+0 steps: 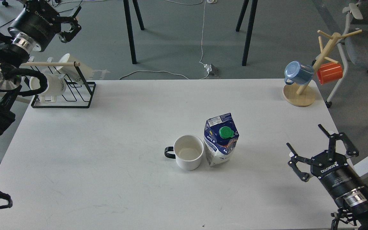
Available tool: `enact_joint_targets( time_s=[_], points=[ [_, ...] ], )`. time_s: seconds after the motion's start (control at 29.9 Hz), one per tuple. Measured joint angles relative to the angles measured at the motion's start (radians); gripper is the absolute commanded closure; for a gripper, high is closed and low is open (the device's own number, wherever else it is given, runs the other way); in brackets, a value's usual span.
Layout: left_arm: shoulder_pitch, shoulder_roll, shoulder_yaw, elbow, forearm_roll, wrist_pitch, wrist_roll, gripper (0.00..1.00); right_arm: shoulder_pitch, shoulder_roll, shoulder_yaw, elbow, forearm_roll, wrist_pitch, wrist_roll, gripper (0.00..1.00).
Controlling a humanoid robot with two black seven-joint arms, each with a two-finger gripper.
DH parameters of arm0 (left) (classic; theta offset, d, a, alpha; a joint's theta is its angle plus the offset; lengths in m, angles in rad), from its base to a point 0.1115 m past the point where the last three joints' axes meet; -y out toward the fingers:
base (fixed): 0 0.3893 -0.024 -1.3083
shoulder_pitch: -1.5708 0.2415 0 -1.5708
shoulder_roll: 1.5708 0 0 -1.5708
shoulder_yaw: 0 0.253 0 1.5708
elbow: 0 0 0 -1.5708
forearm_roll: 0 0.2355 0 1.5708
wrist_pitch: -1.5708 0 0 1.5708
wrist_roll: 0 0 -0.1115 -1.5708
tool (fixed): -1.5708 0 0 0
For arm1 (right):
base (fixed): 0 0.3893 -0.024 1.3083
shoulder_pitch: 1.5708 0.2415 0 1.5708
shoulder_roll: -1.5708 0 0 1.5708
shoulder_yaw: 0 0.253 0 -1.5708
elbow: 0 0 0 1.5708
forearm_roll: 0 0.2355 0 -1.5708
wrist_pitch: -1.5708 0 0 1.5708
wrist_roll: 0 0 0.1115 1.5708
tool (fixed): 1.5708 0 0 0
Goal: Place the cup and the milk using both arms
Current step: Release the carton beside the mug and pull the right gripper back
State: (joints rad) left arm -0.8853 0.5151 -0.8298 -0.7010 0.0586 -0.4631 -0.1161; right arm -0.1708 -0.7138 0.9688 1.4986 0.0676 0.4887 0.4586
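The cup (188, 156) and the milk (220, 139) stand upright side by side near the middle of the white bench (107, 143), the cup on the left with its black handle pointing left, the carton just beside it on the right, so close I cannot tell whether they touch. The carton's green cap (226, 132) faces up toward my head camera. My right claw (308, 144) hovers over the bench's right edge, well apart from the carton, its two fingers spread wide and holding nothing. My left claw (72, 24) is raised at the far left, above and behind the black wire rack (75, 95), its fingers apart and empty as well. The rack sits on the bench's far left corner and carries cream mugs (54, 84) under a wooden rod (49, 64). On the far right corner a wooden mug tree (311, 76) holds a blue cup (297, 72) and an orange cup (330, 72). Beyond the bench, a white cable (202, 38) trails across the grey floor.
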Motion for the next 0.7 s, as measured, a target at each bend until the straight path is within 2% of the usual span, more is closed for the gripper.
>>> enact_joint_targets(
  time_s=[0.13,0.27,0.33,0.47,0.53,0.7],
  points=[
    [0.008,-0.008,-0.020,0.002,-0.003,-0.003,-0.001,0.01,0.135,-0.128,0.077,-0.081,0.000,0.000,0.001,0.03],
    [0.012,-0.039,-0.034,0.002,-0.005,-0.003,-0.002,0.01,0.351,-0.166,0.065,-0.220,-0.002,0.000,0.005,0.01],
    [0.013,-0.054,-0.036,0.002,-0.005,-0.003,-0.002,0.01,0.447,-0.153,0.058,-0.287,0.000,0.000,0.007,0.01],
    [0.014,-0.086,-0.037,0.002,-0.011,-0.003,0.003,0.01,0.603,-0.013,0.050,-0.422,0.000,0.000,-0.005,0.01],
    [0.016,-0.102,-0.041,0.003,-0.032,-0.003,0.006,0.01,0.671,0.034,0.045,-0.493,0.000,0.000,-0.029,0.01],
    [0.026,-0.123,-0.057,0.006,-0.088,-0.003,0.009,0.01,0.821,0.164,-0.014,-0.667,0.040,0.000,-0.147,0.01]
  ],
)
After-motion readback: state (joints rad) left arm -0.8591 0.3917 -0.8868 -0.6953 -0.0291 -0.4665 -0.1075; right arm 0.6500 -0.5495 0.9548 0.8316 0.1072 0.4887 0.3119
